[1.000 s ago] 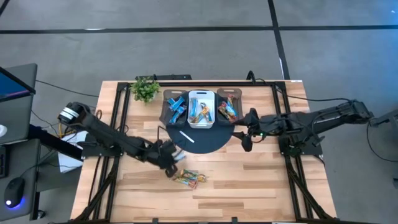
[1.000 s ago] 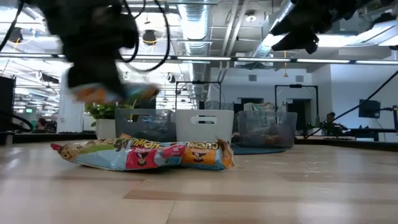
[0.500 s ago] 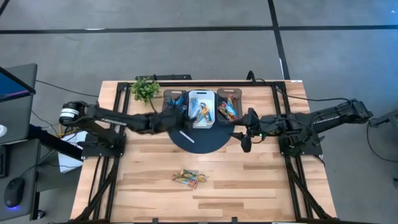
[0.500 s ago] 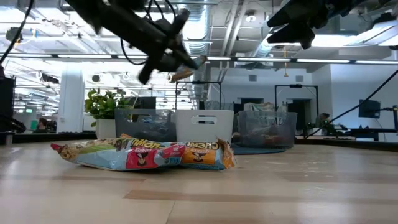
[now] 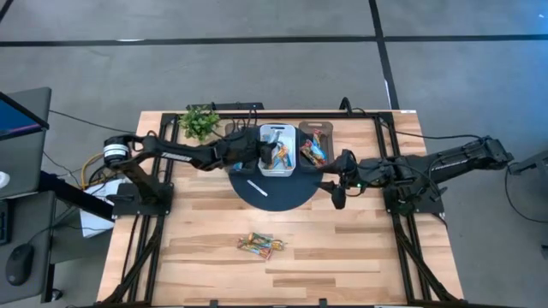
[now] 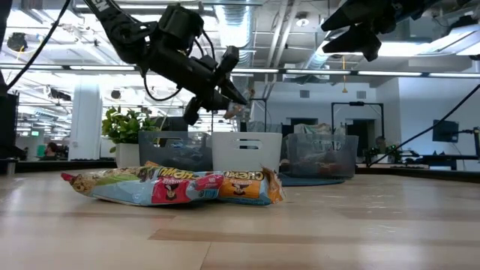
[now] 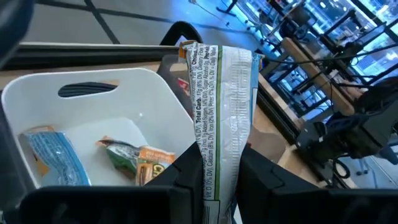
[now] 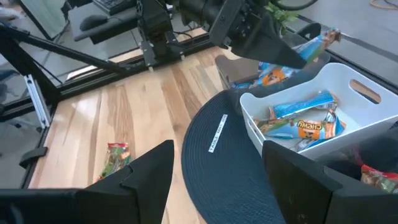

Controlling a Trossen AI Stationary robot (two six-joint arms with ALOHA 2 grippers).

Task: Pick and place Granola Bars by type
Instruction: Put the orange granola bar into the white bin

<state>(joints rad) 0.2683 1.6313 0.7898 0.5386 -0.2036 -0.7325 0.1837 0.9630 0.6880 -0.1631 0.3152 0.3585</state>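
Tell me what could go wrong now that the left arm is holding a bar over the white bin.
The left gripper pinches the granola bar only at its lower end, so the wrapper may slip out early. It hangs near the white bin's wall beside the left-hand bin, so it might drop into the wrong one. The right gripper waits close by, open, and a wide swing could brush it.

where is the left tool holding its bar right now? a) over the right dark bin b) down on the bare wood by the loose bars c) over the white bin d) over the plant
c: the left tool is shut on a bar and hangs over the white bin, as the high and left wrist views show.
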